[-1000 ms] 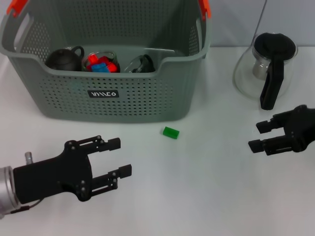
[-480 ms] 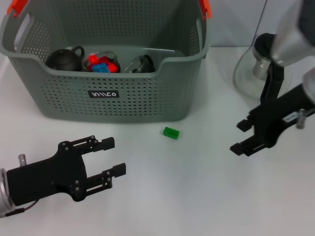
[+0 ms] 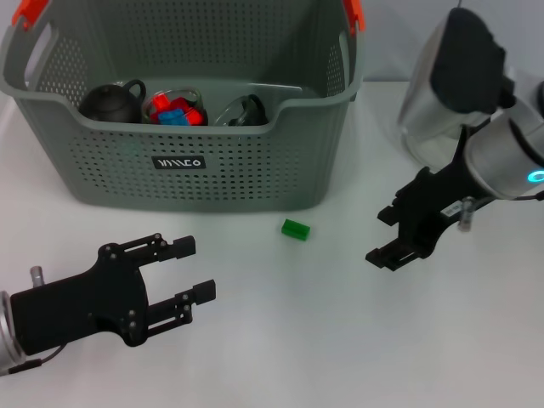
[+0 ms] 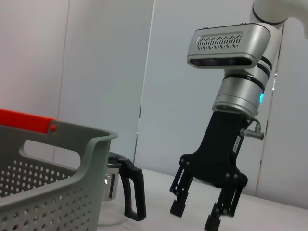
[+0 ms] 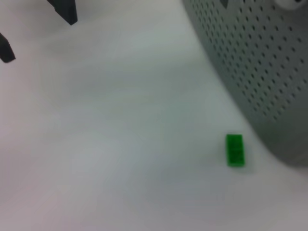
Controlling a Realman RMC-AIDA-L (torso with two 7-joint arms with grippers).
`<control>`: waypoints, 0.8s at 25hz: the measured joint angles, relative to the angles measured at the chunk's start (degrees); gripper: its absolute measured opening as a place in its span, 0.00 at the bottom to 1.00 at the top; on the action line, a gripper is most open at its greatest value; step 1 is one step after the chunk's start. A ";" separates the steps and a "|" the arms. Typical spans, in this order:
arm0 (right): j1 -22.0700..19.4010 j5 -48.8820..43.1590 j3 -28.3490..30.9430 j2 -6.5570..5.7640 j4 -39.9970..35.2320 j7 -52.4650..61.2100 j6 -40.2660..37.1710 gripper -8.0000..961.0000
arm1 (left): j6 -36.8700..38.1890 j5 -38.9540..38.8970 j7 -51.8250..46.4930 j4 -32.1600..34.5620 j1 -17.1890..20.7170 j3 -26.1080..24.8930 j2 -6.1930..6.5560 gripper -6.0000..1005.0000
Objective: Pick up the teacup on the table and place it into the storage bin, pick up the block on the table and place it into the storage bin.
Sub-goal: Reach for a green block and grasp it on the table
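Note:
A small green block (image 3: 296, 229) lies on the white table just in front of the grey storage bin (image 3: 212, 174); the right wrist view shows the block (image 5: 235, 150) beside the bin wall (image 5: 260, 62). A clear glass teacup (image 3: 242, 110) lies inside the bin. My right gripper (image 3: 381, 235) hangs open to the right of the block, well apart from it, and holds nothing. It also appears in the left wrist view as the right gripper (image 4: 195, 216). My left gripper (image 3: 195, 269) rests open and empty near the table's front left.
The bin also holds a black teapot (image 3: 110, 102) and a glass with red and blue blocks (image 3: 174, 110). A glass pot (image 3: 418, 127) with a black handle (image 4: 134, 192) stands at the back right, mostly behind my right arm.
My right arm has swung in from the right edge toward the middle, closer to the block, and now covers the glass pot. The left gripper drew back slightly.

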 joint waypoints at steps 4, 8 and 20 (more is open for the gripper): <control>-0.95 0.37 -6.20 0.08 -0.02 -1.26 3.63 0.70 | -0.22 -0.06 0.00 0.00 0.00 -0.12 0.00 0.63; -2.20 0.59 -12.56 0.04 -0.65 -2.93 8.65 0.70 | -0.48 0.11 0.01 0.00 0.07 -0.94 0.05 0.63; 1.41 0.28 -19.54 0.10 2.34 -5.05 14.92 0.70 | -0.57 -0.04 0.00 -0.09 0.63 -2.33 -0.01 0.63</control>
